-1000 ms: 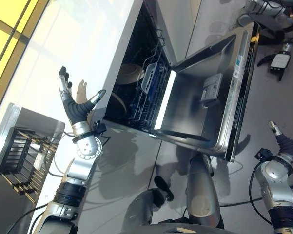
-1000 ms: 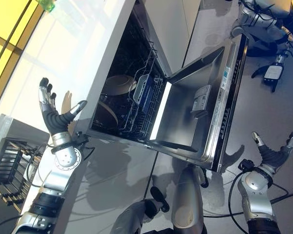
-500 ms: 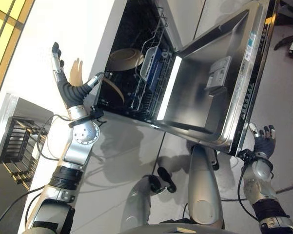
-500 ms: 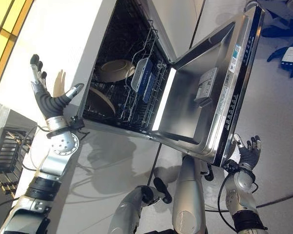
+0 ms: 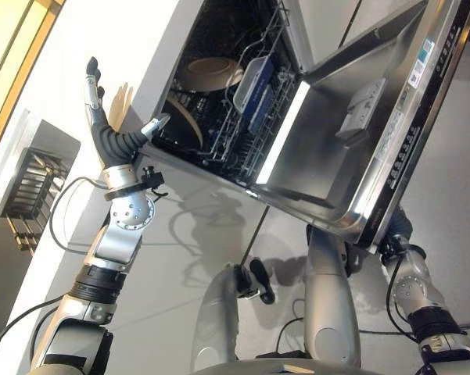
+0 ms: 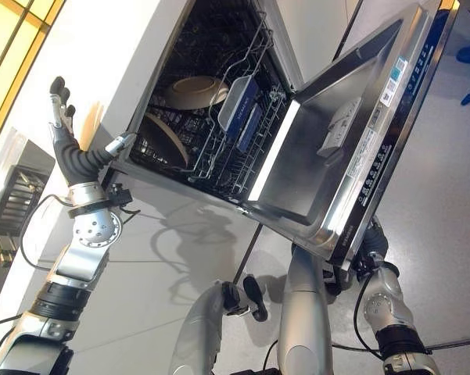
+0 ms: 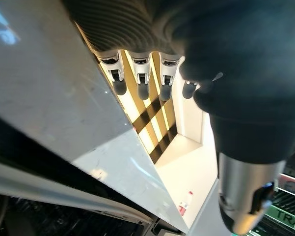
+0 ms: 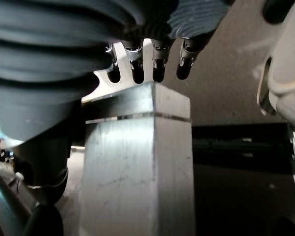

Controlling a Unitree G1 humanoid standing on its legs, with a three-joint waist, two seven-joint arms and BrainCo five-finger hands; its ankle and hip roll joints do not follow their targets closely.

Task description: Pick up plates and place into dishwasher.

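Two plates [image 6: 189,92] sit in the dishwasher rack [image 6: 219,148], well apart from both hands. Nearest, the right hand [image 8: 152,64] spreads straight fingers at the open door's [image 5: 352,148] edge. Farther off, the left hand [image 5: 109,137] is raised beside the counter [image 5: 102,47], fingers apart, holding nothing.

Little legible anywhere: "TRA" on a green item. White printed stickers [image 5: 413,100] along the inner edge of the open stainless-steel dishwasher door [image 5: 340,168], lettering too small to read.
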